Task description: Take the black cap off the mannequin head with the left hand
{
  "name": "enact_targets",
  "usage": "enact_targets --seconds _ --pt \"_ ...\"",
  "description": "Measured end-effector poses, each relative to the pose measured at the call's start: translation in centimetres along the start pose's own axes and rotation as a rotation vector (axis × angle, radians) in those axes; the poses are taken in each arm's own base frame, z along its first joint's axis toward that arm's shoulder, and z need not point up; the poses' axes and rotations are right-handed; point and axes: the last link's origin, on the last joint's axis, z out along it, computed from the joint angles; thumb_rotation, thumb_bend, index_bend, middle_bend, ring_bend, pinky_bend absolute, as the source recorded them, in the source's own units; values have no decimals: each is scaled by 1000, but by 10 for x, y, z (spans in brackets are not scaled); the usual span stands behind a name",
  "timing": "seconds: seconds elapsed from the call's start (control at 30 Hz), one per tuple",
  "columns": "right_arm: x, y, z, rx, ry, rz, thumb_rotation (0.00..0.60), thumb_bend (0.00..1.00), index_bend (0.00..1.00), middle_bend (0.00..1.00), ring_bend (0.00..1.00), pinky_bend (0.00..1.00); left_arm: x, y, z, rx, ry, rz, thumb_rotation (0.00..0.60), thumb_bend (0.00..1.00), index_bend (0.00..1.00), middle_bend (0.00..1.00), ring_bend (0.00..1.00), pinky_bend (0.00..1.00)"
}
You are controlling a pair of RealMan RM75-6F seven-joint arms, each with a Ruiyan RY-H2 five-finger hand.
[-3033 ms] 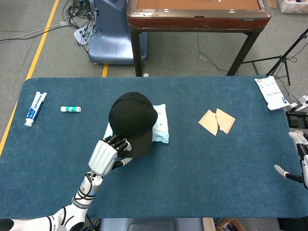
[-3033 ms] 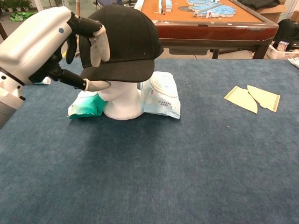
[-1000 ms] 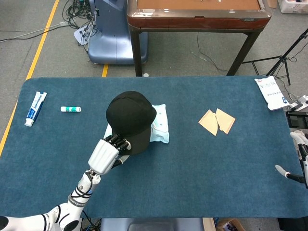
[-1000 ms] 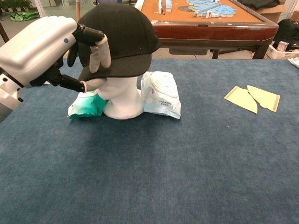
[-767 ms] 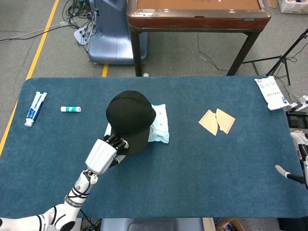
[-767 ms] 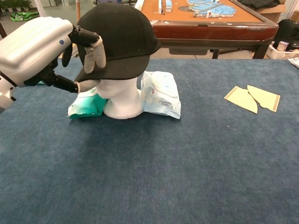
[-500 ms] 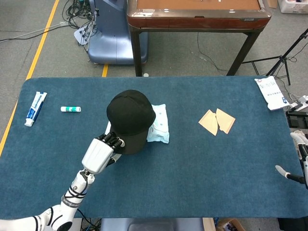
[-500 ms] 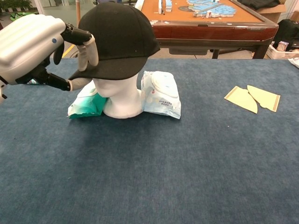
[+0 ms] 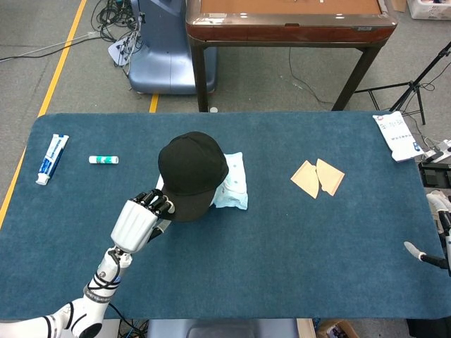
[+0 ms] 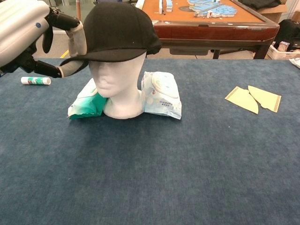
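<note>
The black cap (image 9: 192, 171) (image 10: 120, 32) sits on the white mannequin head (image 10: 117, 84), its brim raised so the face shows in the chest view. My left hand (image 9: 140, 219) (image 10: 33, 35) pinches the brim's edge between thumb and fingers, at the cap's left in the chest view. From the head view the cap hides the mannequin head. At the right edge of the head view only part of my right hand (image 9: 440, 236) shows, away from the cap, with nothing in it as far as I can see.
Two wet-wipe packs (image 10: 161, 96) (image 10: 86, 103) flank the mannequin base. Tan paper pieces (image 9: 318, 177) lie to the right. A toothpaste tube (image 9: 51, 158) and a small stick (image 9: 103, 160) lie far left. A booklet (image 9: 397, 135) sits at the far right; a wooden table (image 9: 289, 24) stands behind.
My left hand has drawn back toward the left with the brim. The cap's front has lifted, uncovering the mannequin's face. The right hand stays put.
</note>
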Motion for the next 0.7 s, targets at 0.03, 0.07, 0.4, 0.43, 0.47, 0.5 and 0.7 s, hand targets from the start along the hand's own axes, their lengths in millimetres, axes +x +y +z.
enact_targets --seconds 0.03,0.07,0.4,0.43,0.47,0.5,0.7 --pt "0 0 0 0 1 0 600 0 132 163 84 163 1 -1 0 0 2 2 600 495 564 591 373 611" --pt "0 0 0 0 1 1 600 0 132 163 84 163 2 -1 1 0 5 5 600 495 565 591 373 611" --pt "1 1 0 -1 2 2 600 0 132 163 84 163 18 -8 9 5 53 34 600 495 573 600 373 611" --pt "1 1 0 -1 2 3 600 0 132 163 84 163 20 -9 10 6 59 36 600 495 574 600 373 611" --pt "1 1 0 -1 3 3 600 0 132 163 84 163 21 -9 11 8 64 37 600 495 574 601 373 611" --pt "1 1 0 -2 3 3 600 0 132 163 84 163 24 -10 13 11 71 37 600 495 574 602 373 611" --pt "1 0 0 -2 2 3 600 0 132 163 84 163 31 -14 21 20 90 43 600 495 575 604 373 611"
